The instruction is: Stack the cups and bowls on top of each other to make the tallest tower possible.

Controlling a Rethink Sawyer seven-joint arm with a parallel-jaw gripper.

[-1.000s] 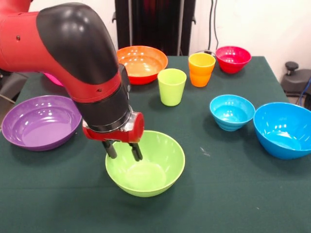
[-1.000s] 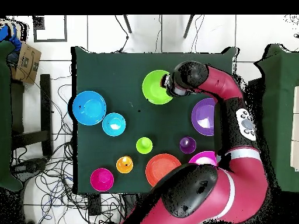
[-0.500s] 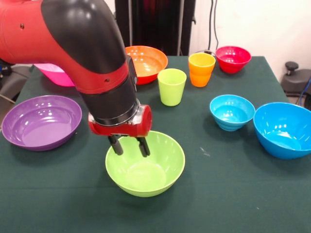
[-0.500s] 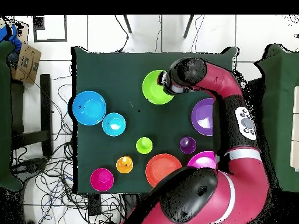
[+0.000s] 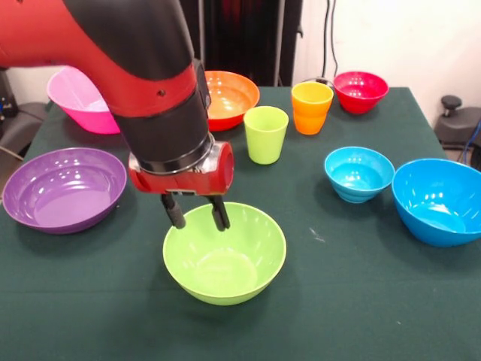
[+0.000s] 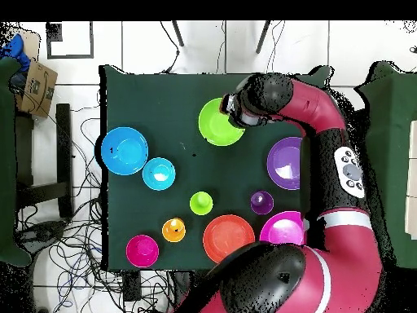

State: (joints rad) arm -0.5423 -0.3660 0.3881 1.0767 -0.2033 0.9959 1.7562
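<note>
Nearest in the front view sits the lime green bowl, with the gripper hanging over its far rim, its two fingers spread apart and holding nothing. Behind it, at either side, lie the shallow purple bowl, the small light blue bowl and the big blue bowl. Farther back stand two cups, lime green and orange, then the orange bowl, pink bowl and red bowl: seven bowls. The overhead view adds a third cup, purple.
</note>
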